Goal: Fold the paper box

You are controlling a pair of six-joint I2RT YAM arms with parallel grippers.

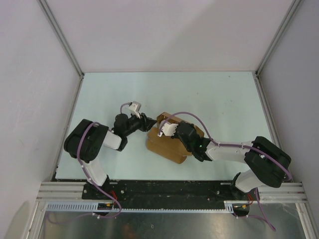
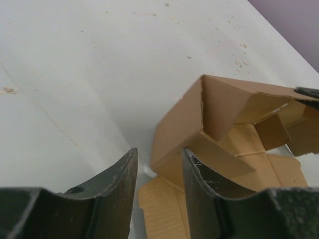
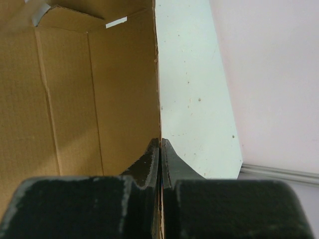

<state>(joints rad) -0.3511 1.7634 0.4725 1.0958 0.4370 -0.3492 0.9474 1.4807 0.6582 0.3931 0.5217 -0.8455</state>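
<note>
Brown cardboard, half folded into a paper box (image 1: 168,148), sits on the pale table (image 1: 209,94) toward its near edge, about midway between the left and right edges. Several walls stand up while other flaps lie flat on the surface. The right claw (image 3: 160,144) has its fingers pressed together on the top edge of one upright wall, pinching it. The left claw (image 2: 158,153) is at the box's left corner, its fingers spread with mostly cardboard showing between them. Whether they touch the cardboard cannot be told.
</note>
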